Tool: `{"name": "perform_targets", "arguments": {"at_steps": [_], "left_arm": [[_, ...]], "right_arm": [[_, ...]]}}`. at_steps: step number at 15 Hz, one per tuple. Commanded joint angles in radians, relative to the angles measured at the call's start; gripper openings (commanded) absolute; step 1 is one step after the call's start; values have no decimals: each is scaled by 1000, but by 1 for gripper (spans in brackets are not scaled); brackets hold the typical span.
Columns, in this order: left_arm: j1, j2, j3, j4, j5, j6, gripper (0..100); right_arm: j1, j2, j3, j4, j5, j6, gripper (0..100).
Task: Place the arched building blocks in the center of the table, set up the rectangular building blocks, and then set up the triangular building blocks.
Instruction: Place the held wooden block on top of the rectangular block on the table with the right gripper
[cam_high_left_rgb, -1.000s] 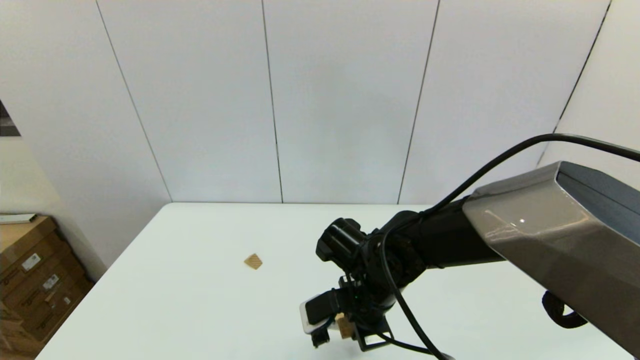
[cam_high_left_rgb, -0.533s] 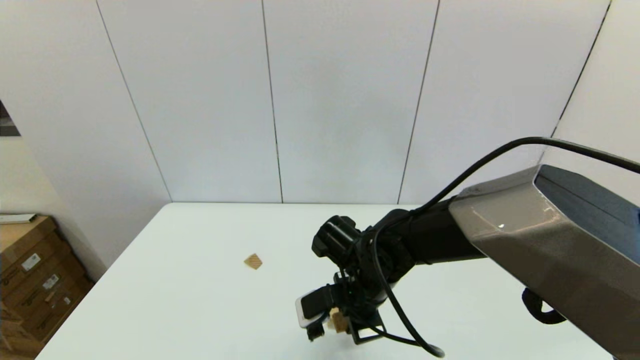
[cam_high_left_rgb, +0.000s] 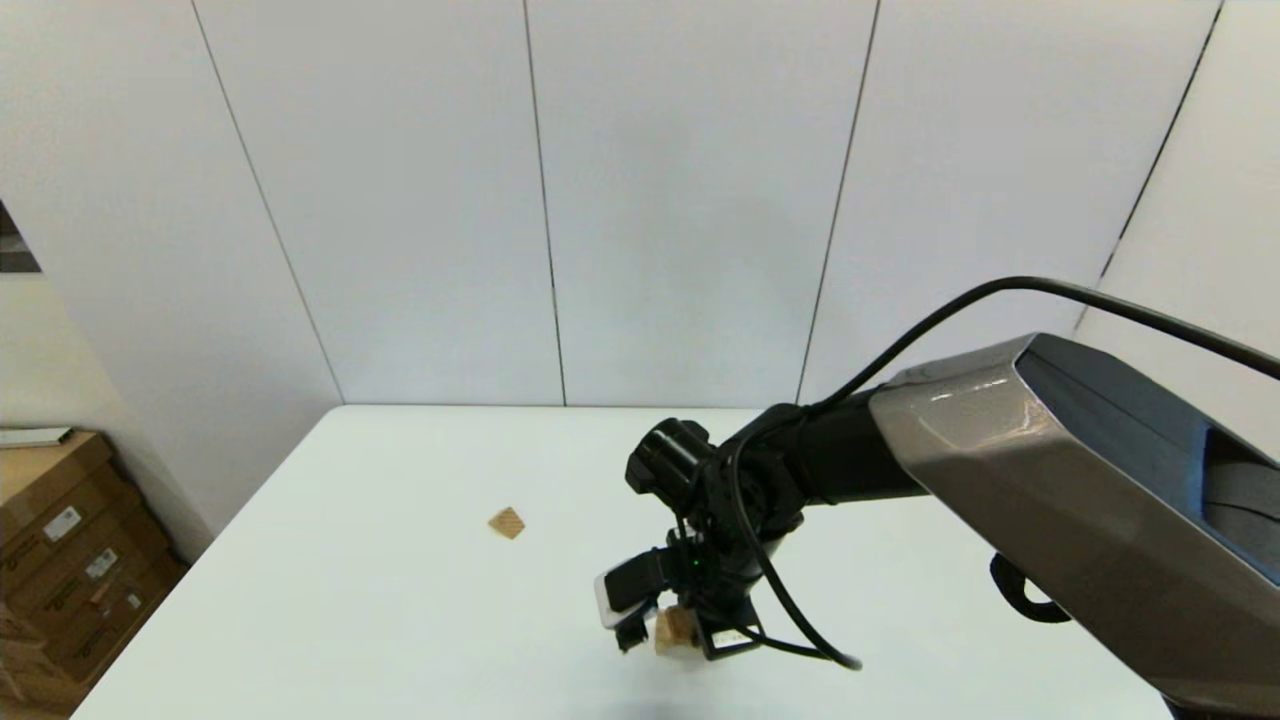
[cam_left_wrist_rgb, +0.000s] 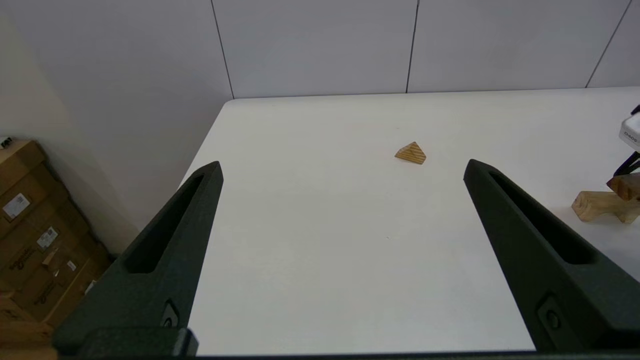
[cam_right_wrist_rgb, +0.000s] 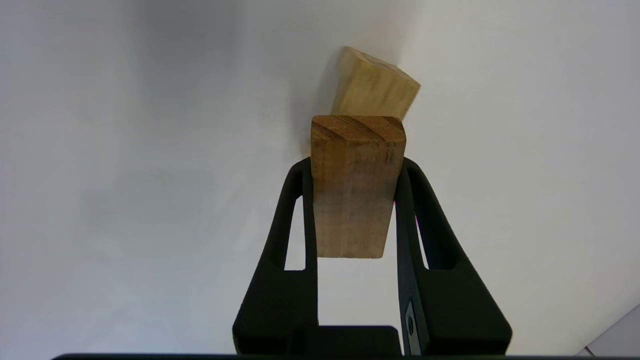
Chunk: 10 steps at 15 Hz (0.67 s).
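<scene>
Now I am carrying the slab (cam_right_wrist_rgb: 356, 185), clamped in my right claw (cam_right_wrist_rgb: 354, 165), farther in over the arch (cam_left_wrist_rgb: 597, 206) at mid-table, ready to set it, while my left claw (cam_left_wrist_rgb: 342, 170) is hanging apart, idle, nearer left.

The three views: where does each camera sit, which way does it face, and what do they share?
Head view: from the head, down at the table; right arm and right gripper show.
Left wrist view: behind the open left gripper, facing the triangular block.
Right wrist view: behind fingers clamping the rectangular block.
Shared: the arched block.
</scene>
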Motion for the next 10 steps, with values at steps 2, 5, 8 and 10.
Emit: {"name": "perform_targets", "arguments": {"at_steps": [2,5,8,10], "left_arm": [[1,1,3,0,1,0,100],[1,1,2,0,-1,0,100],[1,1,3,0,-1,0,100],[1,1,3,0,-1,0,100]], "right_arm": [[4,34,-59,3,4,-5,0],[13,49,-77,3,1,-3,0],[15,53,-75,5,-2,-3,0],[15,54,-75,5,-4,0,0]]}}
